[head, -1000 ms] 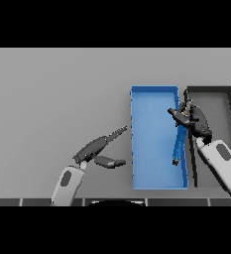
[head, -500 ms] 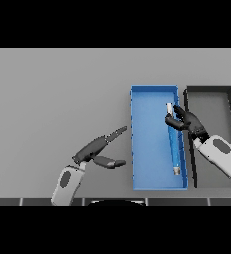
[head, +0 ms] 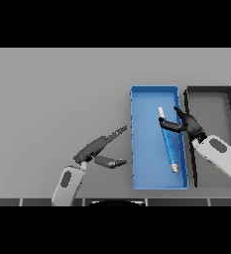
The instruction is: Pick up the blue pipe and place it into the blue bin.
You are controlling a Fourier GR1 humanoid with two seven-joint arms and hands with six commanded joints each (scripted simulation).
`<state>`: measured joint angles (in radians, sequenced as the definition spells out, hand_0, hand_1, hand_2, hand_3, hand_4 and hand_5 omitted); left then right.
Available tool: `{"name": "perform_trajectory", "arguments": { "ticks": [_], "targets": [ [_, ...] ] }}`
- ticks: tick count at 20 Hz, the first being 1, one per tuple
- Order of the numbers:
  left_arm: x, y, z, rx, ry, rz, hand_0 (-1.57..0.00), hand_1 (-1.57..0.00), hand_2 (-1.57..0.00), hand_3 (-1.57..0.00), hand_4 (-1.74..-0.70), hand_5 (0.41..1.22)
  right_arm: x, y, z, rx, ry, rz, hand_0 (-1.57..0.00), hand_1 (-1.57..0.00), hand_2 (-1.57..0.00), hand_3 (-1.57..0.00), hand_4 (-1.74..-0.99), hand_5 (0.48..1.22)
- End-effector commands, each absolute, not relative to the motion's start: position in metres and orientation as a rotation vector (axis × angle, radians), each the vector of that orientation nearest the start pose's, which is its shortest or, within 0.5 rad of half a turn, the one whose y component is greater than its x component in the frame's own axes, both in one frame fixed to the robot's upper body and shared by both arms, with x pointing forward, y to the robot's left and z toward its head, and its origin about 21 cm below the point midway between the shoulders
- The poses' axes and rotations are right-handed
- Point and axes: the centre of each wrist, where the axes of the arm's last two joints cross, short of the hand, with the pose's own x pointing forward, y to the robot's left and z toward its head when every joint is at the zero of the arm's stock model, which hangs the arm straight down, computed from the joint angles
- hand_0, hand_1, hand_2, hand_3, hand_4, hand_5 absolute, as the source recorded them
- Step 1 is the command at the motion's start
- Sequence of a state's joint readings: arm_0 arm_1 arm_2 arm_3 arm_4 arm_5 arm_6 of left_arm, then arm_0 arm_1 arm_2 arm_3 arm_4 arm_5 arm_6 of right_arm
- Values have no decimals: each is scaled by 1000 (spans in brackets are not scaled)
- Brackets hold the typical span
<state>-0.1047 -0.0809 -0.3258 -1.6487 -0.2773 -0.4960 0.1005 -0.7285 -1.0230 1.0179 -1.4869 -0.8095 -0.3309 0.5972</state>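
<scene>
The blue pipe (head: 168,144) with pale end caps lies slanted on the floor of the blue bin (head: 135,139), in its right half. My right hand (head: 189,124) hovers over the bin's right wall beside the pipe's upper part. Its fingers are spread and open, and the thumb (head: 169,127) reaches across the pipe. My left hand (head: 93,148) rests open over the table just left of the bin, fingers pointing toward it, holding nothing.
A black bin (head: 209,92) stands directly to the right of the blue one, their walls almost touching; my right forearm (head: 220,155) crosses its near part. Grey table (head: 52,99) stretches to the left and far side.
The pipe has gone from hanging in my right hand over the bin to lying flat inside it. The right hand's fingers have spread. The left hand barely moved.
</scene>
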Motion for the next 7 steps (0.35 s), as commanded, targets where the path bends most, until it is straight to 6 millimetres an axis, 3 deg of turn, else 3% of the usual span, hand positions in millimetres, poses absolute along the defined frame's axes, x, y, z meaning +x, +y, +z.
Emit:
{"name": "perform_trajectory", "arguments": {
  "ticks": [1, 7],
  "targets": [
    [253, 123, 47, -419, -1554, -873, 1, 1, 1, 1, -886, 431, 309, -257, 115, -305, -847, 625, -10, -9, -9, -5, -1020, 666],
    [255, 122, 47, -413, -1549, -882, 1, 1, 1, 1, -885, 431, 311, -255, 119, -288, -841, 633, -6, -5, -5, -3, -1022, 643]
  ]
}}
